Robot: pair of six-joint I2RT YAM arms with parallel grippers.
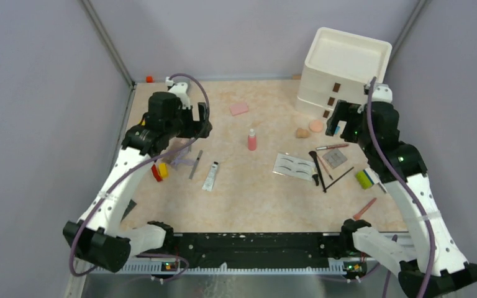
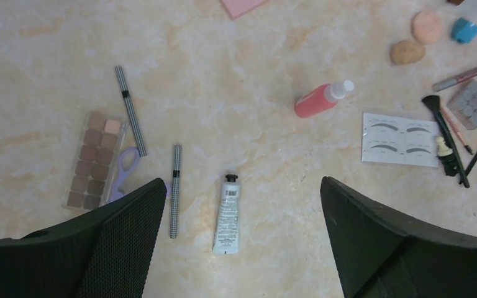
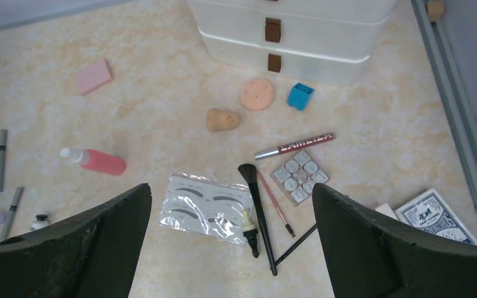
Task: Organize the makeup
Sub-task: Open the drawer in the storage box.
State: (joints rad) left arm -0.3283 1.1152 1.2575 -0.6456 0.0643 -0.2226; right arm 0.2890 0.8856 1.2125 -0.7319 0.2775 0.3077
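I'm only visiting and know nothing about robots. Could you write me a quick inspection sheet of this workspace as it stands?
Surface: beige marbled table, things scattered across it.
Job's things: spray bottle, silver tube, eyebrow card, pink pad, sponges, brushes and palette all lie loose. The white drawer unit has its drawers shut.
Clutter: coloured blocks, blue block, studded plate, card pack.
Grippers: left gripper and right gripper are open, holding nothing.
Cables: a purple cable loops along each arm.
Surroundings: grey walls.
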